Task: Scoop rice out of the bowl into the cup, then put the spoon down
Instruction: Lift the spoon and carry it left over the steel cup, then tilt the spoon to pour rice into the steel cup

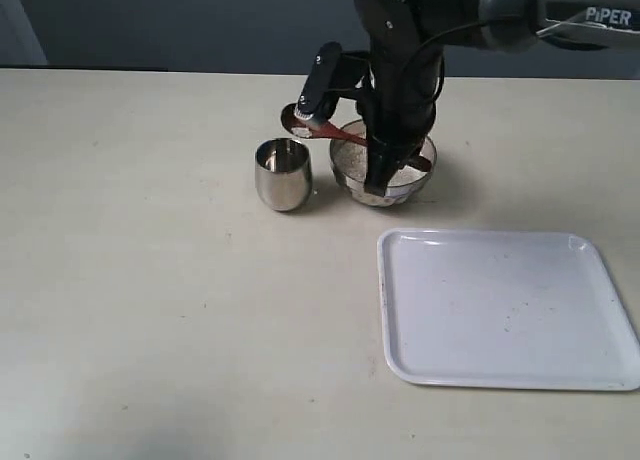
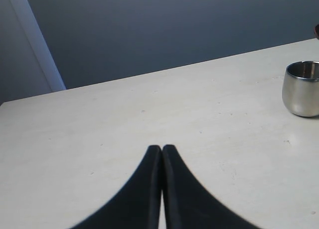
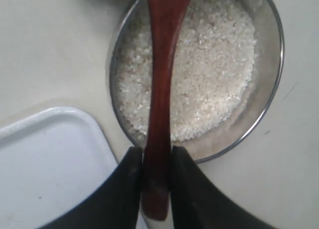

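- All things but the spoon [image 1: 345, 136] are on the table [image 1: 150, 280], a wide pale top.
- The tray [image 1: 505, 310] is white and lies flat on the near right side, apart from the bowl.
- The bowl [image 1: 352, 185] stands behind the tray. The right gripper [image 1: 385, 165] hangs directly over it.
- The cup [image 1: 283, 175] stands upright just beside the bowl, on its left, with the mouth open upward.
- The spoon is lifted off the table. Its long axis runs from the right gripper across the bowl toward the cup. The scoop points left, at the cup's far rim. The short handle end sticks out behind the fingers, on the right of the bowl.
- I cannot tell whether the scoop is already above the cup's mouth or a little behind it. I judge that the pour depends on this relation.
- The right gripper's fingers [image 3: 132, 162] pinch the spoon's handle near its end, one on each side.
- The left gripper [image 2: 162, 148] has its fingers pressed together and holds nothing. It is over bare table, well apart from the cup, so the right arm is the nearer one.
- The rice [image 3: 214, 64] fills the bowl's bottom. Whether some lies in the scoop is too small to tell.
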`<state>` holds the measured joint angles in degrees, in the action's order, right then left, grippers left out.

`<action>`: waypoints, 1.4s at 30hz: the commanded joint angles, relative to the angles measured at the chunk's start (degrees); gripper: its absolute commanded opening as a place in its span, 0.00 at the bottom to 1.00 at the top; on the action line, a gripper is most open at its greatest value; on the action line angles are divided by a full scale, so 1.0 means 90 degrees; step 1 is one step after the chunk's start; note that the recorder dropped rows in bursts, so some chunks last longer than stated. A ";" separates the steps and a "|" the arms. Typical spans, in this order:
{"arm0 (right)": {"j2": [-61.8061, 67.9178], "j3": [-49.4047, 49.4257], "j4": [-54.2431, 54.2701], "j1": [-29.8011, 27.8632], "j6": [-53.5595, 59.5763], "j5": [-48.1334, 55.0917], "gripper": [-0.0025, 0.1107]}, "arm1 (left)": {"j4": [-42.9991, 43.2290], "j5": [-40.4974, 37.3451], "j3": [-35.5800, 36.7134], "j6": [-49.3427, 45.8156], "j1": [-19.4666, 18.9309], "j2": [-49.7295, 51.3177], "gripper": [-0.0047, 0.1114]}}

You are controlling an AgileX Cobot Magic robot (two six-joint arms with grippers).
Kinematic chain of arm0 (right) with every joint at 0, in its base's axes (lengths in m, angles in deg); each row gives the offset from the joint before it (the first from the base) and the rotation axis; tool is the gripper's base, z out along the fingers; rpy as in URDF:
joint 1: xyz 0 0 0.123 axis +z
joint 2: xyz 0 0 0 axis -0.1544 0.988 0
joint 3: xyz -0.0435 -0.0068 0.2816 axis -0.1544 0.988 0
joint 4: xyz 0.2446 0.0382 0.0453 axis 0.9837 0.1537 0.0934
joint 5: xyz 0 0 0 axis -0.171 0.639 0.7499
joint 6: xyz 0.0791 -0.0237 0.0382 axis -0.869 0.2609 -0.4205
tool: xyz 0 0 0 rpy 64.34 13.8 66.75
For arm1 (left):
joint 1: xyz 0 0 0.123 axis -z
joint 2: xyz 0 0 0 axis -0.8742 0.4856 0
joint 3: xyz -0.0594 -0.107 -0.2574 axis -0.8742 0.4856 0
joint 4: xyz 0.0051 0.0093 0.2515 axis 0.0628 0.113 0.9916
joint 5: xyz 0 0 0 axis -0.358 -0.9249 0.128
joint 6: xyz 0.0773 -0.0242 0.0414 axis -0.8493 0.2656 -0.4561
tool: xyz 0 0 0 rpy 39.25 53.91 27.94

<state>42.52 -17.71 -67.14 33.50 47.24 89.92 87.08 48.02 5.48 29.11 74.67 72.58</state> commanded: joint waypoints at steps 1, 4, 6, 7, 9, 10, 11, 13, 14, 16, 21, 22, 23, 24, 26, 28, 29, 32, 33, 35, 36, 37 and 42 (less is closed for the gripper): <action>-0.0027 -0.0042 -0.0606 0.0272 -0.0338 -0.0313 0.01 | -0.0009 -0.0014 -0.0029 0.0026 0.0017 -0.0025 0.04; -0.0027 -0.0042 -0.0771 0.0321 -0.0420 -0.0515 0.01 | -0.0009 -0.0014 -0.0029 0.0026 0.0017 -0.0025 0.04; 0.0060 -0.0042 -0.0784 0.0321 -0.0420 -0.0532 0.01 | -0.0009 -0.0014 -0.0029 0.0026 0.0017 -0.0025 0.04; 0.0112 -0.0042 -0.0784 0.0321 -0.0420 -0.0519 0.01 | -0.0009 -0.0014 -0.0029 0.0026 0.0017 -0.0025 0.04; 0.0228 -0.0042 -0.0784 0.0321 -0.0420 -0.0481 0.01 | -0.0009 -0.0014 -0.0029 0.0026 0.0017 -0.0025 0.04; 0.0301 -0.0042 -0.0795 0.0321 -0.0420 -0.0467 0.01 | -0.0009 -0.0014 -0.0029 0.0026 0.0017 -0.0025 0.04; 0.0355 -0.0042 -0.0795 0.0321 -0.0420 -0.0479 0.01 | -0.0009 -0.0014 -0.0029 0.0026 0.0017 -0.0025 0.04; 0.0437 -0.0042 -0.0807 0.0331 -0.0420 -0.0547 0.01 | -0.0009 -0.0014 -0.0029 0.0026 0.0017 -0.0025 0.04; 0.0466 -0.0042 -0.0886 0.0331 -0.0437 -0.0591 0.01 | -0.0009 -0.0014 -0.0029 0.0026 0.0017 -0.0025 0.04; 0.0480 -0.0042 -0.1170 0.0331 -0.0549 -0.0604 0.01 | -0.0009 -0.0014 -0.0029 0.0026 0.0017 -0.0025 0.04; 0.0489 -0.0042 -0.1499 0.0331 -0.0729 -0.0632 0.01 | -0.0009 -0.0014 -0.0029 0.0026 0.0017 -0.0025 0.04; 0.0489 -0.0042 -0.1499 0.0335 -0.0788 -0.0665 0.01 | -0.0009 -0.0014 -0.0029 0.0026 0.0017 -0.0025 0.04; 0.0489 -0.0042 -0.1515 0.0361 -0.0810 -0.0698 0.01 | -0.0009 -0.0014 -0.0029 0.0026 0.0017 -0.0025 0.04; 0.0489 -0.0042 -0.1554 0.0376 -0.0821 -0.0730 0.01 | -0.0009 -0.0014 -0.0029 0.0026 0.0017 -0.0025 0.04; 0.0489 -0.0042 -0.1686 0.0443 -0.0833 -0.0785 0.01 | -0.0009 -0.0014 -0.0029 0.0026 0.0017 -0.0025 0.04; 0.0489 -0.0042 -0.1851 0.0530 -0.0909 -0.0827 0.01 | -0.0009 -0.0014 -0.0029 0.0026 0.0017 -0.0025 0.04; 0.0489 -0.0042 -0.1943 0.0565 -0.0985 -0.0839 0.01 | -0.0009 -0.0014 -0.0029 0.0026 0.0017 -0.0025 0.04; 0.0489 -0.0042 -0.1972 0.0597 -0.0985 -0.0806 0.01 | -0.0009 -0.0014 -0.0029 0.0026 0.0017 -0.0025 0.04; 0.0489 -0.0042 -0.2000 0.0597 -0.1008 -0.0793 0.01 | -0.0009 -0.0014 -0.0029 0.0026 0.0017 -0.0025 0.04; 0.0489 -0.0042 -0.2146 0.0597 -0.1149 -0.0738 0.01 | -0.0009 -0.0014 -0.0029 0.0026 0.0017 -0.0025 0.04; 0.0489 -0.0042 -0.2203 0.0624 -0.1174 -0.0706 0.01 | -0.0009 -0.0014 -0.0029 0.0026 0.0017 -0.0025 0.04; 0.0489 -0.0042 -0.2289 0.0624 -0.1174 -0.0663 0.01 | -0.0009 -0.0014 -0.0029 0.0026 0.0017 -0.0025 0.04; 0.0489 -0.0029 -0.2405 0.0637 -0.1327 -0.0662 0.01 | -0.0009 -0.0014 -0.0029 0.0026 0.0017 -0.0025 0.04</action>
<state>47.17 -17.83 -87.48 39.18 36.39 83.65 87.08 48.02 5.48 29.11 74.67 72.58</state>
